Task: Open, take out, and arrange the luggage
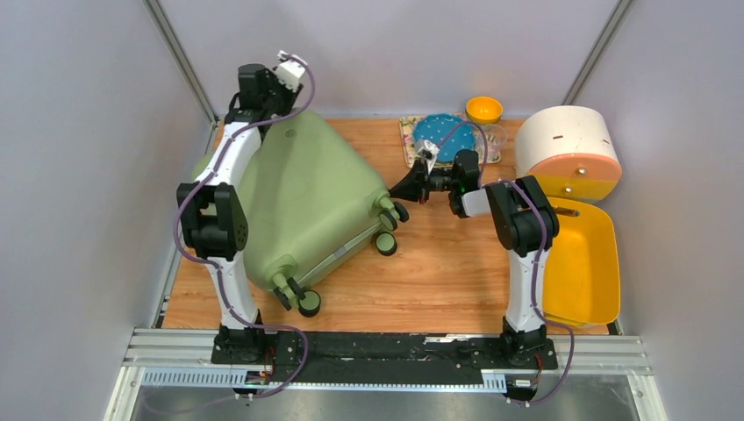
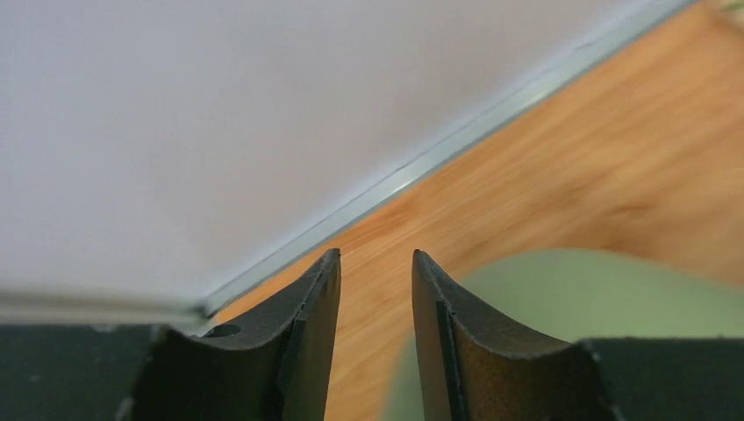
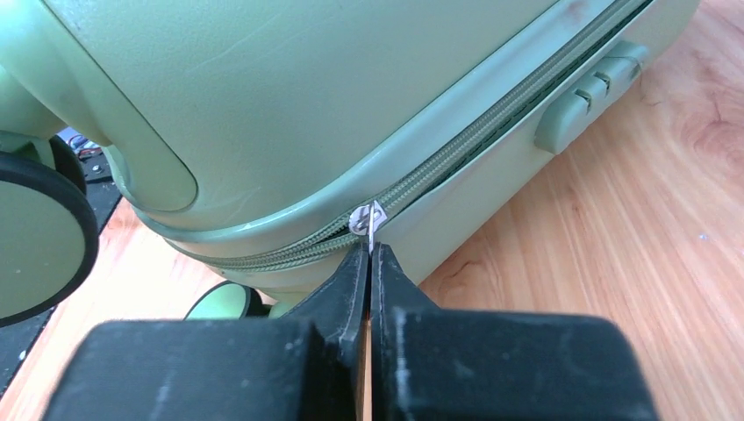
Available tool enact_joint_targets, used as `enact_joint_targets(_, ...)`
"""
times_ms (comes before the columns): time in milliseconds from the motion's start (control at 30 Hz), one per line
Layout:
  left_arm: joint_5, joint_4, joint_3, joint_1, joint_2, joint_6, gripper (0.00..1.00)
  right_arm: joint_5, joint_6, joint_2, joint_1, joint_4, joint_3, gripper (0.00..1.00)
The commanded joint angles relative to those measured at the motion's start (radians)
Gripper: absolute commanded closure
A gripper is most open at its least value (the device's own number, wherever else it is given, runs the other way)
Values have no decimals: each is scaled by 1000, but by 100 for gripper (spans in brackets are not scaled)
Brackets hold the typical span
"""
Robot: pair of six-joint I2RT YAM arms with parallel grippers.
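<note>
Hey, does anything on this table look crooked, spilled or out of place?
Only the suitcase: it lies diagonally, askew to the table edges, wheels toward the middle. The right fingers pinch its zipper pull. No spills or damage show.

Walled in on three sides by plain pale-grey panels: left wall (image 1: 79, 175), back wall (image 1: 395, 53), right wall (image 1: 684, 219). Braced at the back corners by slanting grey metal struts (image 1: 182, 57). Floored with a warm orange wood-grain surface (image 1: 456, 272), edged against the wall by a thin silvery trim (image 2: 421, 169). Bounded along the near edge by a black strip (image 1: 395, 344) and a slotted aluminium rail (image 1: 597, 355). Lit softly and evenly, with only faint shadows on the wood.
</note>
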Motion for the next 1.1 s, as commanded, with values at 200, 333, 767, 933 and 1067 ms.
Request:
enact_joint_targets(200, 150, -385, 75, -101, 12, -242, 39, 5, -290, -245, -19, -241, -94, 100)
enact_joint_targets(333, 31, -396, -2, -1, -169, -355, 34, 13, -403, -268, -16, -370, -73, 100)
enact_joint_targets(767, -369, -396, -621, 447, -778, -525, 33, 17, -1199, -276, 10, -1360, 141, 100)
enact_joint_targets(933, -319, -390, -795, 466, -852, -523, 36, 10, -1395, -251, 20, -1569, 219, 100)
enact_joint_targets(1067, -237, -405, -814, 464, -810, -551, 37, 13, -1425, -259, 38, -1588, 218, 100)
